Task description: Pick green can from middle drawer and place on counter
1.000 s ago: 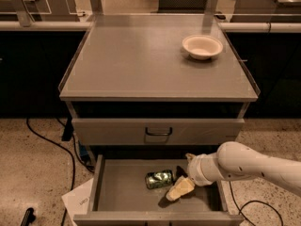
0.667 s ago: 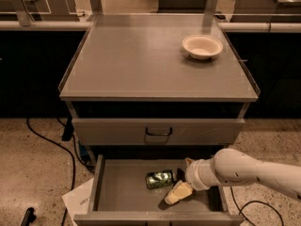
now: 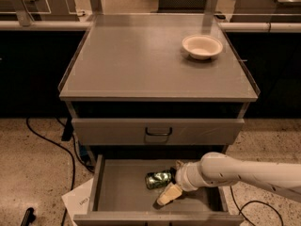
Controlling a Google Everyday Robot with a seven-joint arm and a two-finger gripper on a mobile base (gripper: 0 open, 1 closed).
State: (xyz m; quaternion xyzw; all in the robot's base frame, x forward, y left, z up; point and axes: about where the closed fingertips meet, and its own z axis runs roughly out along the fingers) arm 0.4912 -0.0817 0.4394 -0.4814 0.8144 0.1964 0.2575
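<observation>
**Pincer Reaches Into Open Drawer, Can Lying Free**

My white arm (image 3: 244, 173) comes in from the right and slopes down over the side wall of the middle drawer (image 3: 122, 187), which stands pulled out below the closed drawer front (image 3: 117, 132) with the dark loop handle. My gripper (image 3: 170, 183) sits low inside the drawer, at its right half and pointed left. It is spread wide and grasps nothing. One pale finger (image 3: 168, 195) angles down toward the drawer's front edge, and the other shows only as a small tip behind the can.

The green can (image 3: 158, 179) lies on its side on the flat drawer floor, just beside my wrist. Its right end is near the gap between my fingers. It is dark green and shiny, with pale markings across its body. Above, the counter (image 3: 141, 60) carries a white bowl (image 3: 202, 46) near its back right corner.
</observation>
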